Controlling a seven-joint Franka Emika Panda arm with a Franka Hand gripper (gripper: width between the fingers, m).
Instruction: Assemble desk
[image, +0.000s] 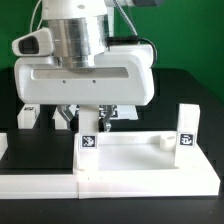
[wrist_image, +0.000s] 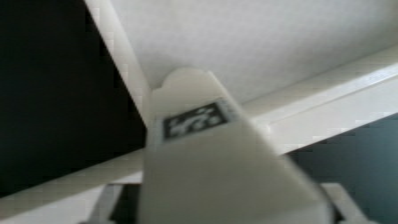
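The desk top (image: 140, 160), a white tray with a raised rim, lies flat on the black table. One square white leg (image: 88, 142) with a tag stands upright at its corner on the exterior view's left. My gripper (image: 92, 122) comes straight down over this leg. In the wrist view the leg (wrist_image: 205, 150) fills the space between my fingers (wrist_image: 121, 200), which lie at its two sides; the gripper (wrist_image: 222, 205) is closing on it. Behind the leg, the desk top's rim (wrist_image: 320, 100) crosses the view. A second leg (image: 187, 137) stands at the corner on the exterior view's right.
Loose white tagged parts (image: 28, 115) lie at the back on the exterior view's left, partly behind my hand. A low white border strip (image: 60, 185) runs along the front of the table. A green wall stands behind.
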